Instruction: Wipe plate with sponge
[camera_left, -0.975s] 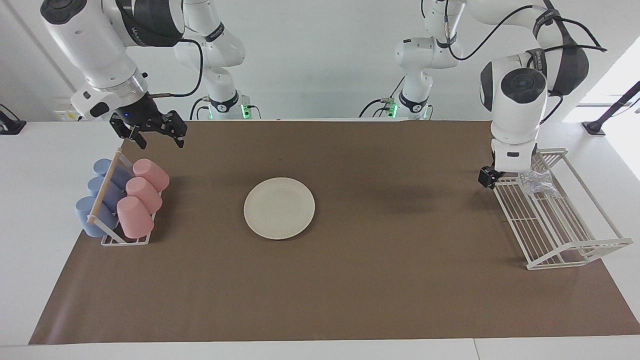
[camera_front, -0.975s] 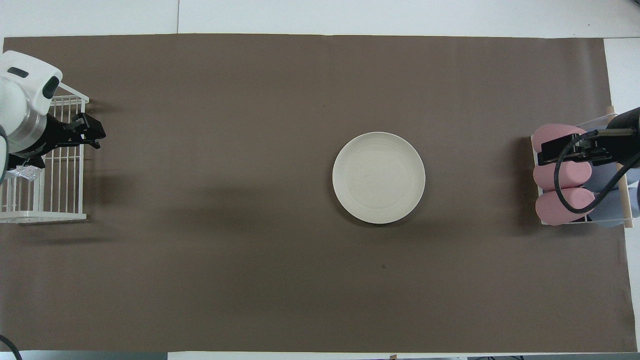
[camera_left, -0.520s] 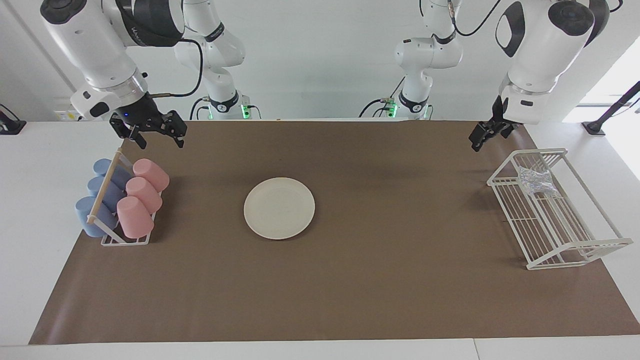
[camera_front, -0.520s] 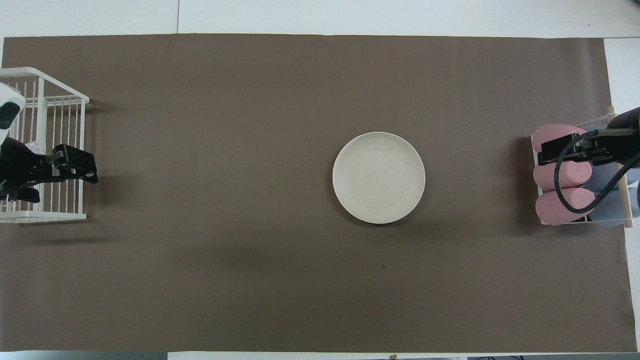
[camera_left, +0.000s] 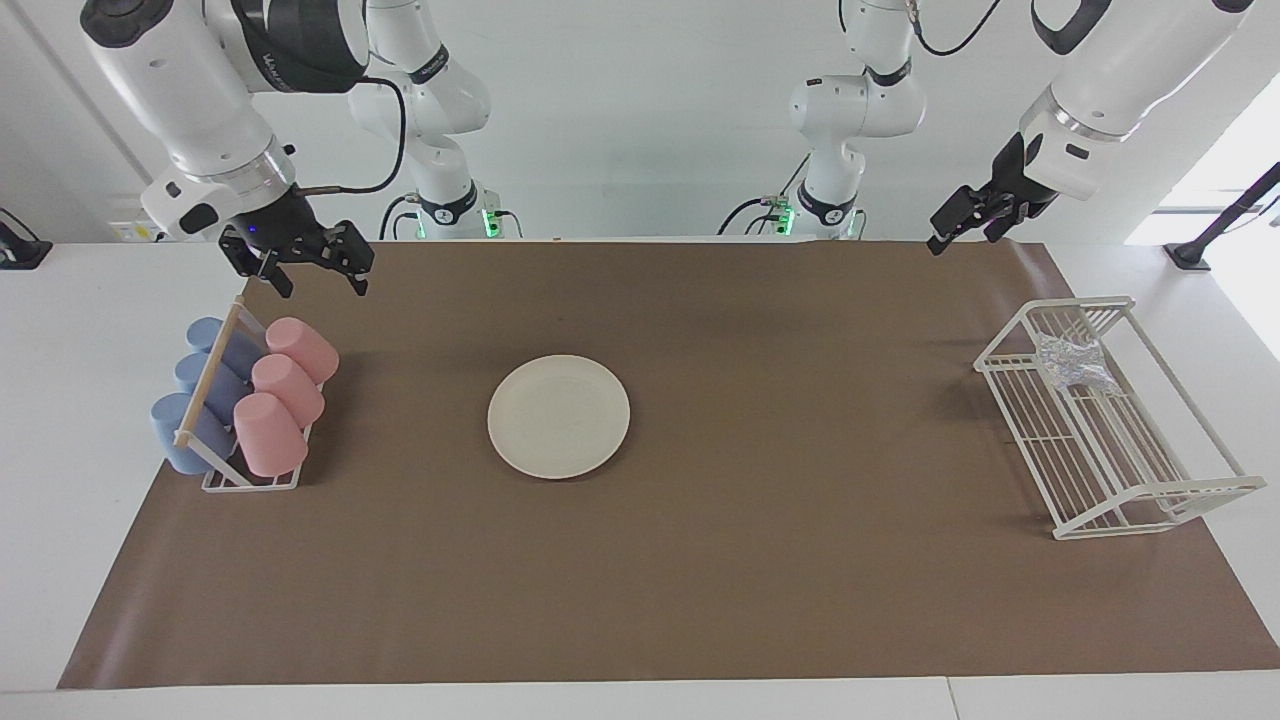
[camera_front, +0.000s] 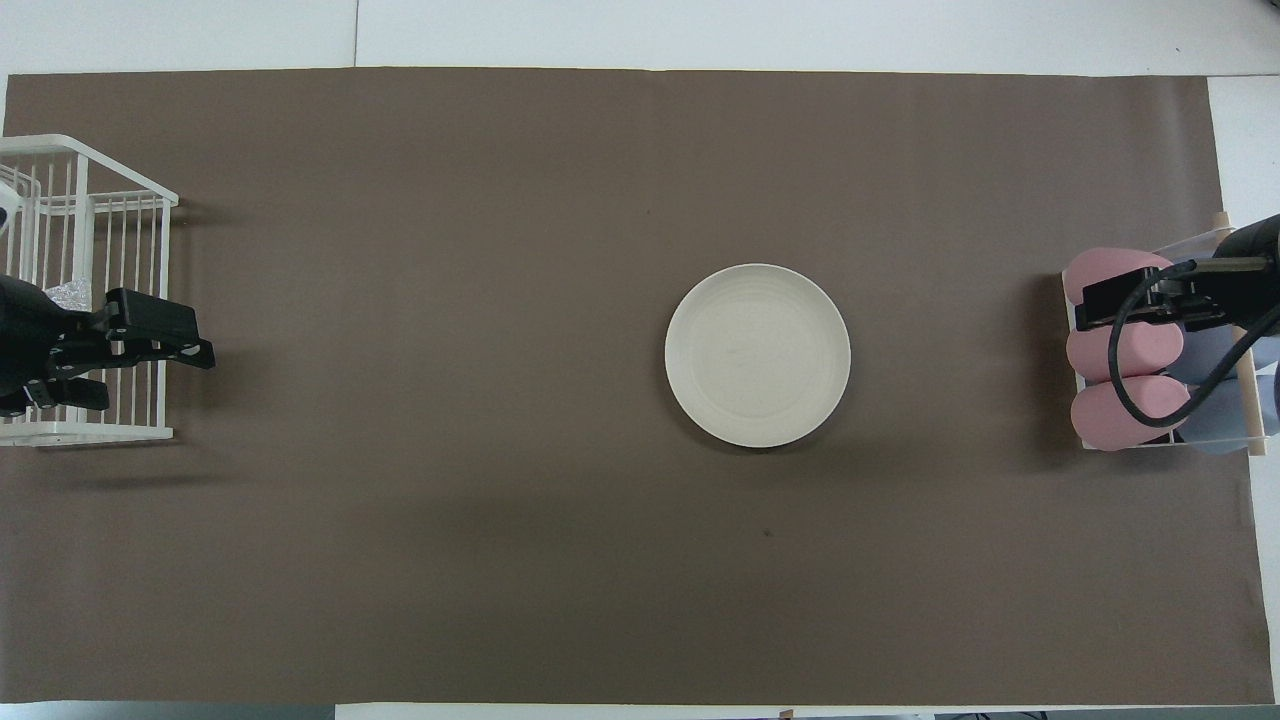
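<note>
Fingers spread and empty, the left gripper (camera_left: 965, 222) hangs above the white wire rack (camera_left: 1105, 440) holding the silvery mesh sponge (camera_left: 1072, 361). The right gripper (camera_left: 315, 270), also open, waits over the pink and blue cups (camera_left: 275, 385); the round cream plate (camera_left: 559, 416) lies mid-table.

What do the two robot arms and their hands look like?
Both arms are glossy white, built of rounded segments with black joint caps and dark bands bearing small lettering. Black cables loop along them, and green lights glow at their bases. The left hand and right hand are black, each with two fingers.
</note>
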